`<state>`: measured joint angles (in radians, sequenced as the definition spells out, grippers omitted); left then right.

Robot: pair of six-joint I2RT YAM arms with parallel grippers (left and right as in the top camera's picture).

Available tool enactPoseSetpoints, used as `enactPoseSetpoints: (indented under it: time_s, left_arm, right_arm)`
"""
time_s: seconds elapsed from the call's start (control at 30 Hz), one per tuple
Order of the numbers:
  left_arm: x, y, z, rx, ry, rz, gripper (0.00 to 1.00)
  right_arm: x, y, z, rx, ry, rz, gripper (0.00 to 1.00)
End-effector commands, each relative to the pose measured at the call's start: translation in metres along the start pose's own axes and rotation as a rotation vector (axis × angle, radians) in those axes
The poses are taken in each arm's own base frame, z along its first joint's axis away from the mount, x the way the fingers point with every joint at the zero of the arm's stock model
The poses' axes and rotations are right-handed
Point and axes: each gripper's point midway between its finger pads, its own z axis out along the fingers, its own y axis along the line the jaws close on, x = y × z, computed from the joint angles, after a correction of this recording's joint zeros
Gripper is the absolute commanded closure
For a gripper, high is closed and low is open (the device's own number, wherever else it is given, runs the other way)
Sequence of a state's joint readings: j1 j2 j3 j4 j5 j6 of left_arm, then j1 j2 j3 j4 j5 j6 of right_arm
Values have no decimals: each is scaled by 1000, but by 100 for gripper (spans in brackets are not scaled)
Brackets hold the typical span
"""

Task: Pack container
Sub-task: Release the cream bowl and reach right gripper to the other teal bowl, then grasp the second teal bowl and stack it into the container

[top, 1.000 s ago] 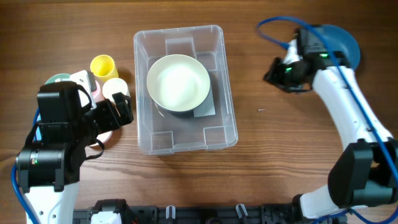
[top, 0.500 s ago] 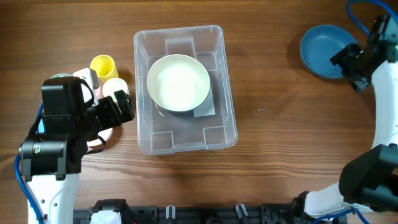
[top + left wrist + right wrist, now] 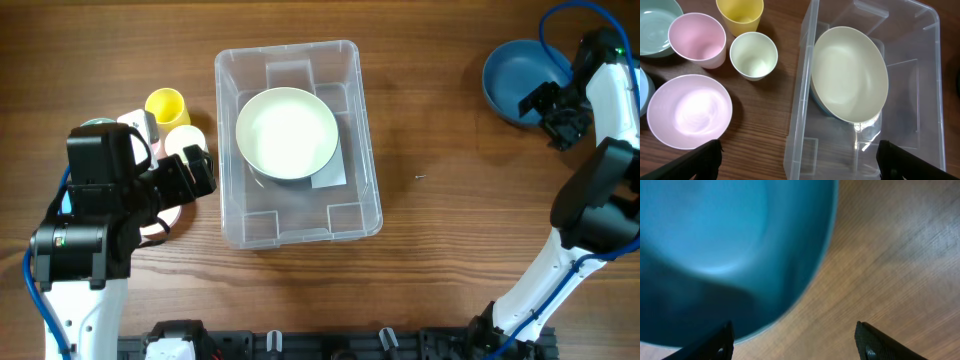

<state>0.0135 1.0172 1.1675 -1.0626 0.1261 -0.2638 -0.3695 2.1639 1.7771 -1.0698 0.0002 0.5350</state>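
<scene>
The clear plastic container [image 3: 232, 62] stands mid-table with a cream bowl [image 3: 286, 132] inside it; both also show in the left wrist view, container [image 3: 799, 115] and bowl [image 3: 850, 72]. My left gripper [image 3: 190, 176] is open and empty, just left of the container, its fingers straddling the container's left wall [image 3: 797, 165]. My right gripper [image 3: 552, 108] is open and empty at the far right, by the edge of a blue bowl [image 3: 515, 75], which fills the right wrist view [image 3: 725, 245] above the fingers [image 3: 795, 342].
Left of the container are a yellow cup [image 3: 166, 105], a cream cup [image 3: 184, 140], a pink cup [image 3: 696, 39], a pink bowl [image 3: 689, 111] and a green bowl [image 3: 655, 20]. A small speck [image 3: 420, 178] lies on the wood right of the container.
My right arm swung from left of the blue bowl across to the far right edge, then settled its open gripper at the bowl's right rim. The left arm barely moved.
</scene>
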Motion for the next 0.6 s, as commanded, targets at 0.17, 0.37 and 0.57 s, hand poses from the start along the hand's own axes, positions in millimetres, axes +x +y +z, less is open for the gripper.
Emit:
enactPoseSetpoints:
  time_s: [0.17,0.37,0.57]
  left_arm:
    - [-6,-6,-5,21,-16,27,0]
    - [-6,-6,-5,21,-16,27,0]
    - [-6,-6,-5,21,-16,27,0]
  right_arm:
    - [-17,16,8,-62,-51,96,25]
    - [-11,13,36,-34,-7,127,26]
    - [-12,13,38,-36,-11,127,40]
